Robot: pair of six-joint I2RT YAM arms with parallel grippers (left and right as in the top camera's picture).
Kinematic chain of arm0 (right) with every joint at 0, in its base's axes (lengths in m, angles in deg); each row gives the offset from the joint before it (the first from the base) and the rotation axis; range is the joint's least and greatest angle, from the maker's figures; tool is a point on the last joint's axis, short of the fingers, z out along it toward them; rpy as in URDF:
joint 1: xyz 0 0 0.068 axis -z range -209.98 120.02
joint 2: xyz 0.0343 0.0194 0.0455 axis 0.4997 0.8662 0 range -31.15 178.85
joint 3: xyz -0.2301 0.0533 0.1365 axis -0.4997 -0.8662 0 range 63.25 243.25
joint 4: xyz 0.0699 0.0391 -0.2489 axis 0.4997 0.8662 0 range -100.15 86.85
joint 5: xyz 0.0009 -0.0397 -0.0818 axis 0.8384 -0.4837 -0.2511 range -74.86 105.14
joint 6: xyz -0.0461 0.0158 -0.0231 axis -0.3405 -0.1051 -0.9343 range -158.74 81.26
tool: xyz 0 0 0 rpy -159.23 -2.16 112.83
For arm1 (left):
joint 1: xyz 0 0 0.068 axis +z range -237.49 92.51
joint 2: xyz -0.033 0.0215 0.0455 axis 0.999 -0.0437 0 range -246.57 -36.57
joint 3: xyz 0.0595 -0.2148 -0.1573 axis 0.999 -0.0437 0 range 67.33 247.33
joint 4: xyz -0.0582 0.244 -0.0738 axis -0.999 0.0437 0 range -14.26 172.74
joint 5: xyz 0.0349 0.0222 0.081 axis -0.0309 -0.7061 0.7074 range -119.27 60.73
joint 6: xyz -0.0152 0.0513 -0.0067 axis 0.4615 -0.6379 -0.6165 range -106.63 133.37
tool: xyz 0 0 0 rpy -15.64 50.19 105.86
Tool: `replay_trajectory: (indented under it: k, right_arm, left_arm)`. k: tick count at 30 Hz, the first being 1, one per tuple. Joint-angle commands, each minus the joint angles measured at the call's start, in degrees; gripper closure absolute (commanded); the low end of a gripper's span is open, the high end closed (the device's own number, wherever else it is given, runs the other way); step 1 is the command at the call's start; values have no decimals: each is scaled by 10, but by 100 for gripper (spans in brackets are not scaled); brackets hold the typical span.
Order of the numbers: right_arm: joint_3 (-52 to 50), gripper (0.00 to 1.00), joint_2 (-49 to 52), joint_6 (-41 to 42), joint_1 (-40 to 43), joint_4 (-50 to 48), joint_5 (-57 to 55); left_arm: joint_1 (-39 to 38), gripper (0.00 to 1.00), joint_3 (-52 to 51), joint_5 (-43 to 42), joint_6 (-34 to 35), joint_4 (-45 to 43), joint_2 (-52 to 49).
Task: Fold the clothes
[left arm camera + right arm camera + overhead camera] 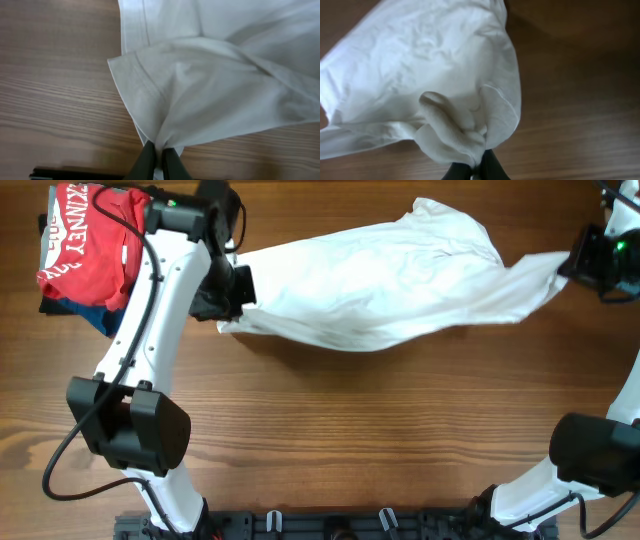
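**Overhead view, with both wrist views.** The large white short-sleeved cotton T-shirt (400, 280) is stretched across the far half of the brown wood-grain table (350, 430). Its long axis runs roughly from 9 o'clock to 3 o'clock, with the right end tipped slightly towards 2. One arm holds each end: the left gripper (228, 292) at 9 o'clock and the right gripper (585, 260) at 3 o'clock. In the left wrist view the jaws are pressed together on a stitched hem corner, and the cloth fans away towards 12 and 2 o'clock. In the right wrist view the jaws pinch a bunched wad of fabric, and the rest spreads towards 11 o'clock. From either pair of jaws the garment lies towards the other arm, and neither arm is nearer its middle. The middle is loosely creased; whether it rests on the table cannot be told. No lettering or neck label shows. A crumpled red T-shirt with white lettering (85, 240) sits on a dark navy folded garment (95, 315) at 10 o'clock, apart from the white cloth. Judged step: spreading the shirt flat, so that any fold would cross the 9-to-3 axis
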Motion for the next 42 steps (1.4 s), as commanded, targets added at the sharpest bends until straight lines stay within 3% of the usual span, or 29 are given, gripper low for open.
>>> replay_trajectory:
  k: [1, 8, 14, 23, 30, 35, 38, 40, 42]
  right_arm:
    - [-100, 96, 11, 23, 0, -5, -33]
    - [-258, 96, 10, 42, 0, -68, -22]
    - [-326, 96, 9, 51, 0, -92, -22]
    - [-355, 96, 9, 61, 2, -113, -34]
    - [-355, 96, 8, 100, 42, -190, -48]
    - [-355, 89, 8, 97, 86, -211, -55]
    - [-355, 84, 8, 100, 115, -219, -52]
    - [-355, 74, 8, 99, 129, -225, -41]
    - [-355, 63, 8, 98, 137, -228, -39]
  left_arm:
    - [-9, 96, -71, -3, 16, -1, 8]
    - [-32, 96, -198, -52, 29, -59, 8]
    - [-86, 96, -290, -63, 63, -98, 8]
    - [-140, 96, -377, -49, 125, -135, 8]
    - [-96, 96, -405, -5, 162, -158, 9]
    - [-69, 96, -405, -6, 158, -178, 9]
    - [-67, 77, -405, -7, 126, -178, 9]
    - [-68, 57, -405, -11, 113, -177, 9]
    - [-69, 44, -405, -16, 112, -176, 9]
